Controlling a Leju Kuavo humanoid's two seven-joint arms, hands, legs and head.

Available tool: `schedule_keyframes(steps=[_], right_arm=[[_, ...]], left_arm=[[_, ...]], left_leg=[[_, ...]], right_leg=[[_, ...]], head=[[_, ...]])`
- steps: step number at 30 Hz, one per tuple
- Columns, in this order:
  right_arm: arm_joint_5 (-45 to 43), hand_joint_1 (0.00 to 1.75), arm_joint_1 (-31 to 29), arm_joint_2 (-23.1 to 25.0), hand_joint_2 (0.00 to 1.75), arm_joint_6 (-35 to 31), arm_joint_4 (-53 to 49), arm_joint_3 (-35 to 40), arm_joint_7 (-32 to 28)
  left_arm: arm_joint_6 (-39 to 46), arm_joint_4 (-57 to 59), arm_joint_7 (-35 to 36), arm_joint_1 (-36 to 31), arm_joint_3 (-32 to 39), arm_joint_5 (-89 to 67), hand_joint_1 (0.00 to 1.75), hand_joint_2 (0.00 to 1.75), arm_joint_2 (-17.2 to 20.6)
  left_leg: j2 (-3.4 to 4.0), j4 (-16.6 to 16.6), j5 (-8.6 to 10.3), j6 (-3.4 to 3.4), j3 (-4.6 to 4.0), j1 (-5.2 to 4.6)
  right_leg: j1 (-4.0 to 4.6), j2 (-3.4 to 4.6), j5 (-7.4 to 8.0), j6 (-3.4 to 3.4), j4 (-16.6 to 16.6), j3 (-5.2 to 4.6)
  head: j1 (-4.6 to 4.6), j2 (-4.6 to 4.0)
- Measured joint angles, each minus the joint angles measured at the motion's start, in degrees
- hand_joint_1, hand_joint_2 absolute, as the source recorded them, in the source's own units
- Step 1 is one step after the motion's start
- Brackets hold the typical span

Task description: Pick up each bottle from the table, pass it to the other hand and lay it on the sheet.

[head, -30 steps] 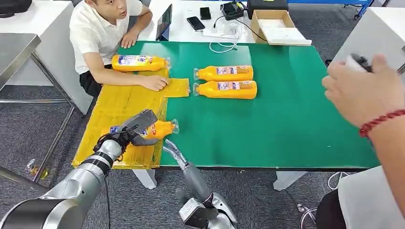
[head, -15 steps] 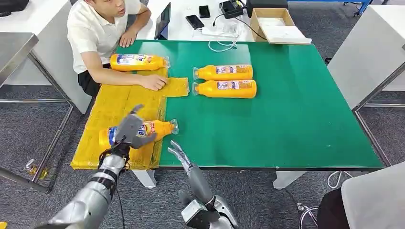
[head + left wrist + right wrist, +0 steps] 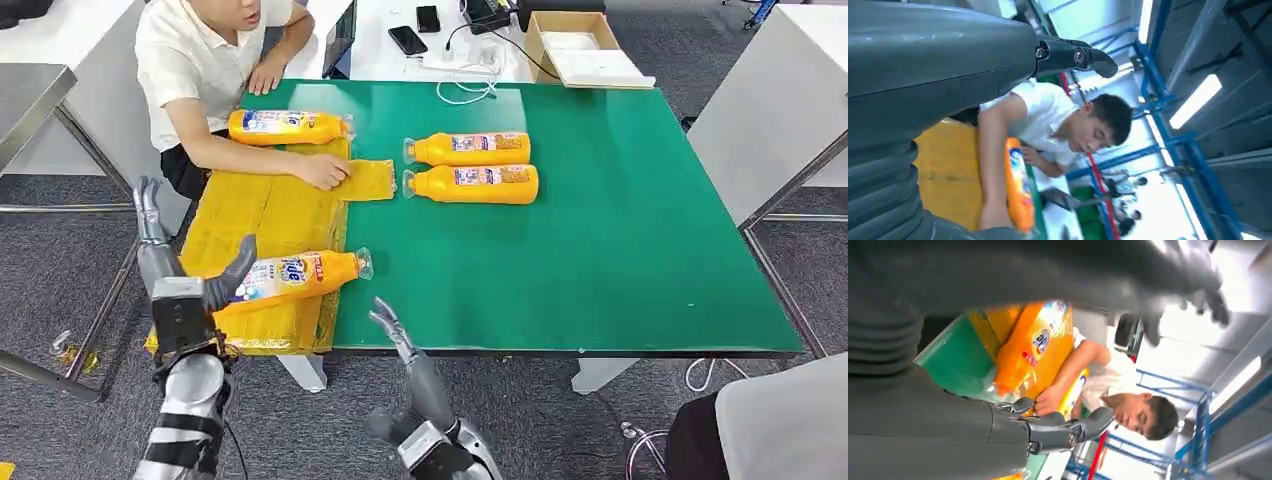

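An orange bottle [image 3: 300, 272] lies on its side on the yellow sheet [image 3: 260, 215], cap toward the green table [image 3: 600, 240]. My left hand [image 3: 175, 285] is open at the sheet's left edge, fingers spread upward, thumb close to the bottle's base. My right hand [image 3: 392, 330] hangs open just below the table's front edge, holding nothing. A second bottle [image 3: 290, 125] lies at the sheet's far end. Two more bottles [image 3: 470, 150] [image 3: 475, 183] lie side by side on the green table. The right wrist view shows the near bottle [image 3: 1033, 350] beyond my fingers [image 3: 1063, 432].
A seated person rests a hand [image 3: 325, 172] on the sheet's far part. Behind the green table, a white table holds a cardboard box [image 3: 580, 45], phones and cables. A metal table [image 3: 30, 100] stands at the left and a white table [image 3: 790, 90] at the right.
My left hand has let go of the near bottle and drawn back to the left with fingers spread; the bottle stays on the sheet. A person's hand at the right has left the picture.
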Motion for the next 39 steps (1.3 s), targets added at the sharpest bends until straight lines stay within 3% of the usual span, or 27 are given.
schedule_keyframes(steps=[14,15,21,31,36,39], right_arm=[[-6.83,0.0,2.88,0.2,0.0,2.38,-4.75,-5.1,4.68],[-8.4,0.0,3.3,0.48,1.75,2.25,-5.38,-5.9,5.73],[-2.3,0.0,5.13,1.05,1.75,-12.83,-14.07,-10.97,4.09],[4.23,0.0,7.22,0.2,1.75,-20.59,-20.72,-19.35,2.36],[15.55,0.0,6.51,-2.4,1.75,-21.18,-18.52,-26.22,2.84],[24.14,0.0,5.06,-4.44,1.75,-23.43,-15.45,-28.13,6.13]], left_arm=[[-6.36,-8.76,1.16,6.56,-2.84,6.36,0.0,1.75,1.51],[-7.24,-9.37,1.11,7.18,-2.88,7.39,0.0,1.75,1.51],[-16.28,-14.26,0.85,13.0,-4.61,15.19,0.0,1.75,1.53],[-23.65,-15.66,1.81,18.47,-6.4,18.4,0.0,1.75,2.23],[-26.33,-13.17,2.25,19.33,-6.53,18.6,0.0,1.75,2.73],[-28.39,-12.28,2.84,19.01,-6.88,18.6,0.0,1.75,2.91]], left_leg=[[-0.01,0.0,0.0,0.0,-0.02,0.0],[0.0,0.0,-0.01,0.0,-0.02,0.0],[0.0,0.0,-0.02,0.0,-0.06,-0.01],[0.01,0.0,-0.04,0.01,-0.05,-0.01],[-0.02,0.0,-0.04,0.01,-0.06,-0.03],[0.0,0.0,-0.04,0.02,-0.06,-0.03]], right_leg=[[0.0,0.0,0.0,0.0,0.0,0.0],[0.0,0.0,0.0,0.0,0.0,-0.01],[-0.01,0.0,-0.01,0.0,-0.02,-0.06],[0.0,0.0,-0.01,0.0,-0.04,-0.07],[-0.01,-0.01,-0.01,0.0,-0.05,-0.03],[-0.01,-0.01,0.01,0.02,-0.05,-0.03]], head=[[0.0,0.0],[0.0,0.0],[0.0,0.0],[-0.02,0.0],[0.0,0.0],[-0.04,0.0]])
